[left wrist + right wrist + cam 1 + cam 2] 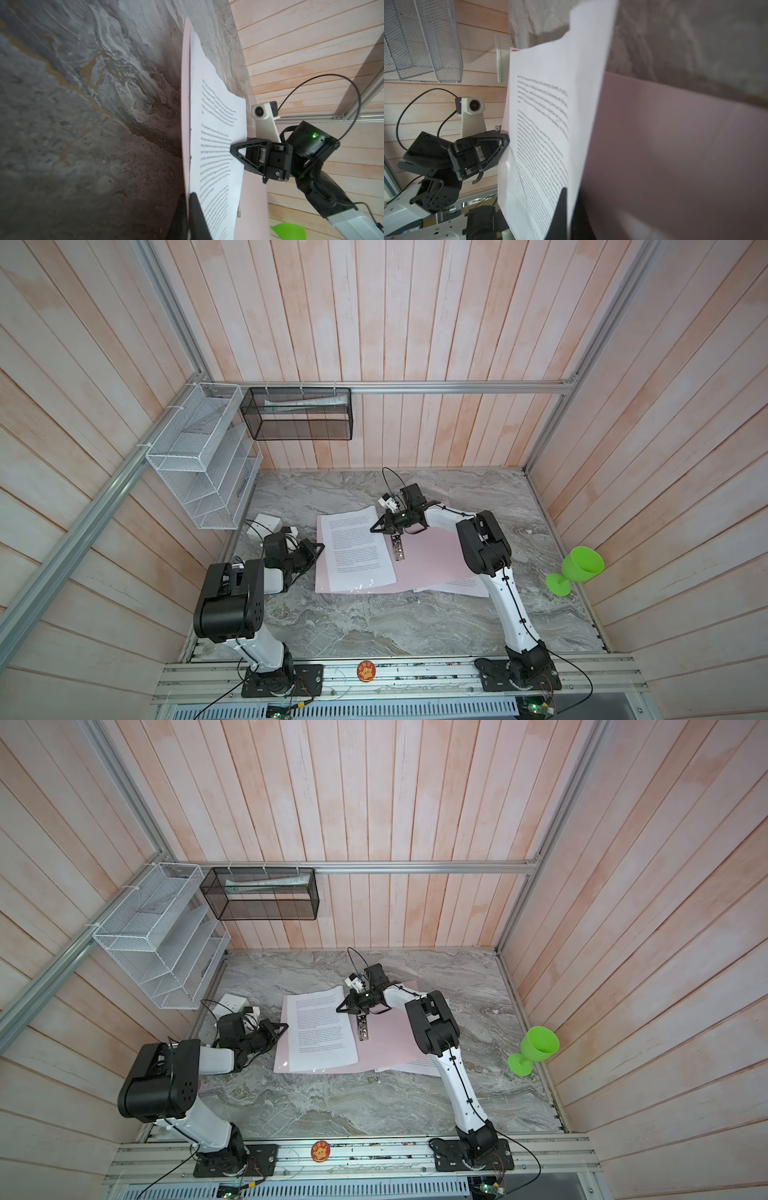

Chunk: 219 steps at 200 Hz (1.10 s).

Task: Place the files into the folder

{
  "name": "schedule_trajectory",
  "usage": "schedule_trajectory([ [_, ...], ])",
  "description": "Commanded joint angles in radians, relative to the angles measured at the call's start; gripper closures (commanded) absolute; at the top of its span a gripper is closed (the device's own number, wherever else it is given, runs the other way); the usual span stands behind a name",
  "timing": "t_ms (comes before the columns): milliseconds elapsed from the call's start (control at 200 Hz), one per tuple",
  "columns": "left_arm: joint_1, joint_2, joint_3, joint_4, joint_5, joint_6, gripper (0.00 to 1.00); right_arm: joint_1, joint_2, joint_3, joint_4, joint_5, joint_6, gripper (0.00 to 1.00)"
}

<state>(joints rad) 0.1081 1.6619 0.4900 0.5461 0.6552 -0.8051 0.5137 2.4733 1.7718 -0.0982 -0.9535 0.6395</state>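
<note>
At the left of the marble table (374, 626), the left gripper (321, 548) is seen pressed together on the left edge of the pink folder; whether the files on top are pinched with it cannot be told. The files are laid on the left half of the folder (432, 562), which is spread open and flat in the middle of the table. Its clip (398, 549) is set just beside the sheets' right edge. At that right edge, near the far corner, the right gripper (373, 528) is closed on the paper, and in the right wrist view the edge is raised a little off the pink.

The sheets are judged light, thin and limp. They are likely to sag, curl or slide apart if lifted by one point, so opposite edges are best taken, and the stack kept low and taut. The folder is judged thin, flexible and smooth, and easily pushed across the marble.

Counted: one folder, one clip, two grippers, one stack whose number of sheets cannot be told, and one further sheet (463, 585) showing from under the folder's near right corner.
</note>
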Motion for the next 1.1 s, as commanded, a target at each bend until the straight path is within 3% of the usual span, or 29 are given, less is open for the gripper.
schedule_trajectory([
  [0,0.007,0.014,0.010,-0.003,-0.002,0.022,0.93,-0.018,-0.087,-0.074,0.180,0.060,0.123,1.00],
  [130,0.007,0.012,0.005,0.004,-0.005,0.023,0.86,-0.027,-0.124,-0.134,0.242,0.084,0.153,1.00],
  [370,0.008,0.010,0.008,-0.009,-0.011,0.023,0.82,-0.043,-0.178,-0.235,0.357,0.137,0.231,1.00],
  [500,0.008,0.009,0.012,-0.015,-0.015,0.024,0.62,-0.041,-0.222,-0.301,0.417,0.183,0.267,1.00],
  [585,0.008,0.007,0.013,-0.018,-0.018,0.024,0.56,-0.044,-0.243,-0.336,0.444,0.203,0.286,1.00],
  [1090,0.003,0.015,0.018,-0.015,-0.016,0.020,0.51,0.000,-0.362,-0.533,0.568,0.386,0.450,1.00],
])
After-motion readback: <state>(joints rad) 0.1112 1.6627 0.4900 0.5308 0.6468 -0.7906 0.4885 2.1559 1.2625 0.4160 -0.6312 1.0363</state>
